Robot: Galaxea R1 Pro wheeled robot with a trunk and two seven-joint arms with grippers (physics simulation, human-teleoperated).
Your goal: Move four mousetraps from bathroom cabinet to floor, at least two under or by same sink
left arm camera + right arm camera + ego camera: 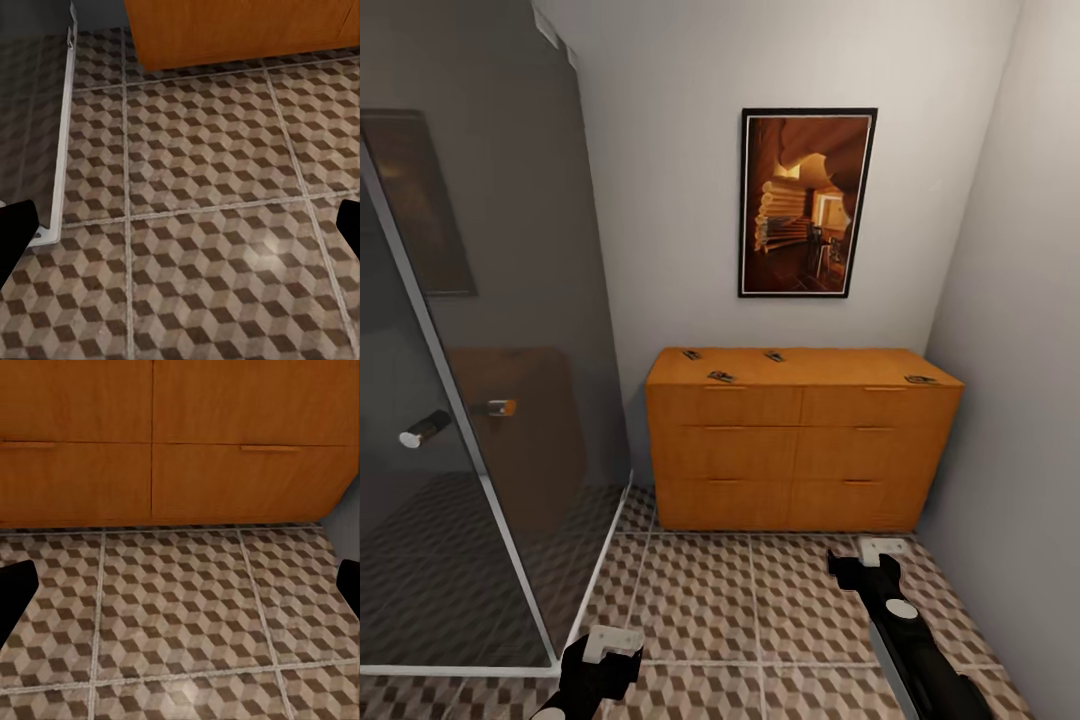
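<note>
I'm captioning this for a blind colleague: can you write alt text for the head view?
Four mousetraps lie on top of an orange-brown cabinet against the back wall, under a framed picture. Cube-patterned floor lies in front, a glass shower screen alongside, and the left end effector and right end effector hang low, empty.

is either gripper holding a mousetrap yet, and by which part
Nothing is held. Both wrist views show jaws spread wide with only bathroom floor between them. All four mousetraps lie on top of the cabinet.

Both arms held low and forward; left gripper (603,655) near the body, right gripper (872,563) extended farther ahead; each with fingers spread wide and holding nothing.
</note>
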